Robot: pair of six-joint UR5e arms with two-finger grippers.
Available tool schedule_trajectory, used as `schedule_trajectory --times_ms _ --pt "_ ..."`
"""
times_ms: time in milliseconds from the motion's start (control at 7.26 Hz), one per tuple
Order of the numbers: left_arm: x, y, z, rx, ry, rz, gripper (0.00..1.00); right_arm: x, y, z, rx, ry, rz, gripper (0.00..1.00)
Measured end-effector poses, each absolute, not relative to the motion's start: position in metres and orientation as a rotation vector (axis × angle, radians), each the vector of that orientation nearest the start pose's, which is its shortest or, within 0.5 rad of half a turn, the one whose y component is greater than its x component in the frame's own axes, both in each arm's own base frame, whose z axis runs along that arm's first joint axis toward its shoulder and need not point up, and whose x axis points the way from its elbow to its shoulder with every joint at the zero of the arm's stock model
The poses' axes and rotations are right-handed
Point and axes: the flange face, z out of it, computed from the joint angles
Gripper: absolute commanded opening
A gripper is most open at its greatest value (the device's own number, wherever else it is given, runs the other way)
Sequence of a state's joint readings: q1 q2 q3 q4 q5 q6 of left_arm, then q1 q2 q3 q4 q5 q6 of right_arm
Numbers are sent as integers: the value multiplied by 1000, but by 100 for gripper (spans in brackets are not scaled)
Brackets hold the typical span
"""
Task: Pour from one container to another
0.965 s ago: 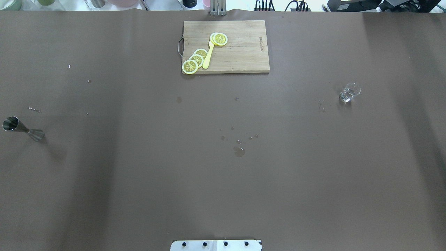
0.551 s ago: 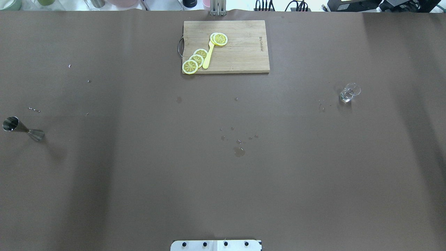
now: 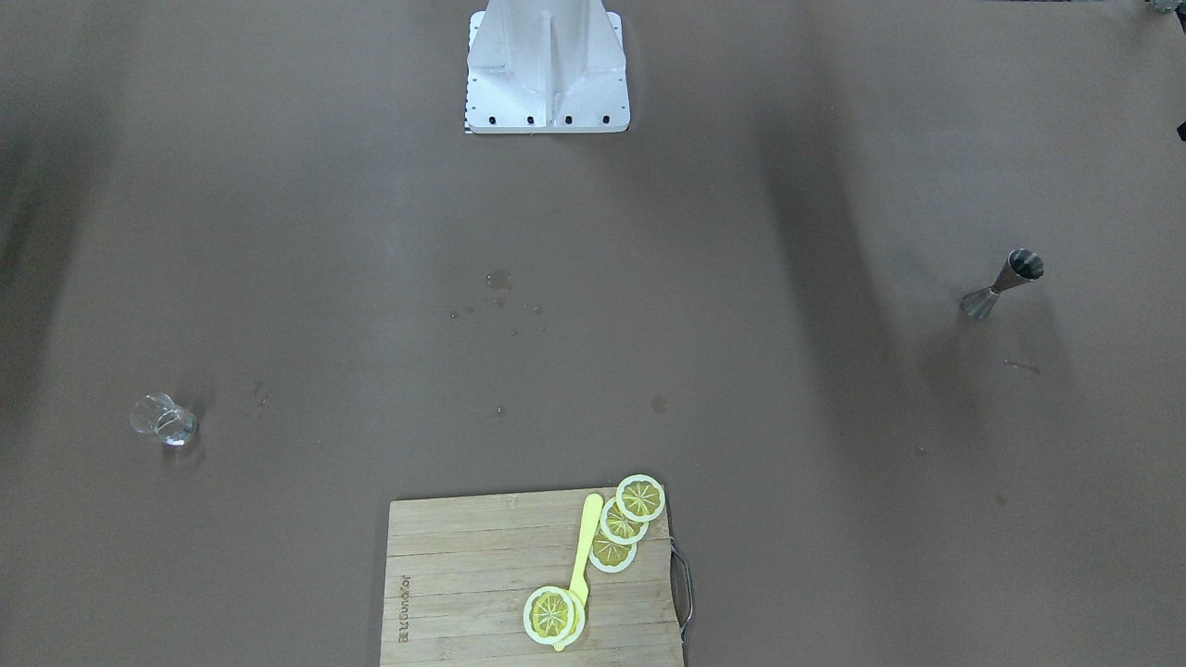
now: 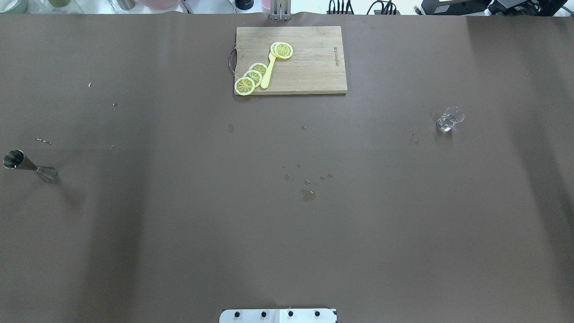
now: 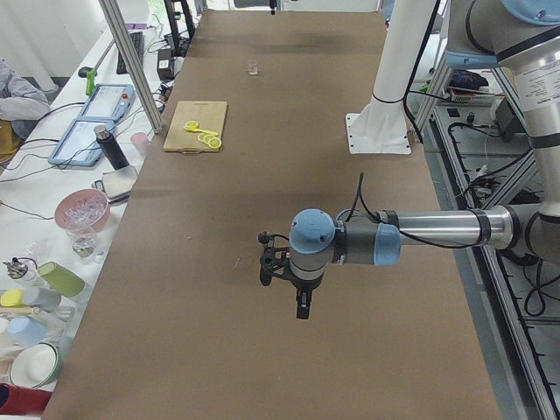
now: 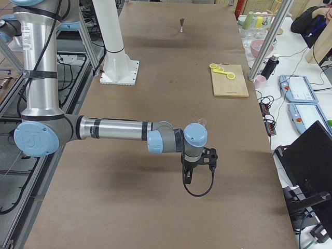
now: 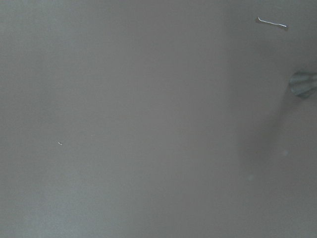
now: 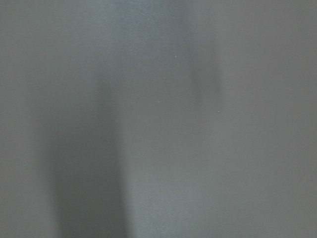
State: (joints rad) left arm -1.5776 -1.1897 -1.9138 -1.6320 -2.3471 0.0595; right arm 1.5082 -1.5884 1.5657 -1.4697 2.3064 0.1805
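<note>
Clear glass [image 4: 450,119] and steel jigger [image 4: 29,166] stand at opposite ends of a brown worktop [image 4: 287,246].
The glass is near the right edge, just beyond the right pincer [image 6: 188,179]; the jigger is at the left edge. How open the right or the left pincer is cannot be told.

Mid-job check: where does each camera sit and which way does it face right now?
Front-facing: across the table, steeply down; robot base at top.
Overhead: above the table, looking down; base edge at bottom.
Exterior left: table's left end, along it; left gripper near.
Exterior right: opposite end; right gripper near.
Left wrist: down on brown table cover; no body shown.
Right wrist: likewise.
Front-facing and overhead share jigger and glass, sides swapped.
</note>
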Motion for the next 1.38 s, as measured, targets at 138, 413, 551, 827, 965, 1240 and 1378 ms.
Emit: schedule_trajectory --times_ms 138,413,551,827,965,1240,1378 --pt "-68 -335 640 53 774 54 98 36 -494 660 -12 -739 82 100" --pt "-72 -337 636 68 774 43 98 35 -498 655 -2 -740 79 100" --pt "-73 -339 635 73 775 41 98 35 -499 653 1 -740 78 100" --pt "-73 -340 635 78 776 43 98 35 -500 653 2 -742 78 100" --pt "-73 -342 635 87 776 48 98 35 -500 653 3 -742 76 100" --pt "-73 -347 632 146 772 71 98 35 -505 644 22 -743 64 100" --pt "-74 -350 633 192 758 89 98 33 -513 630 43 -767 51 100"
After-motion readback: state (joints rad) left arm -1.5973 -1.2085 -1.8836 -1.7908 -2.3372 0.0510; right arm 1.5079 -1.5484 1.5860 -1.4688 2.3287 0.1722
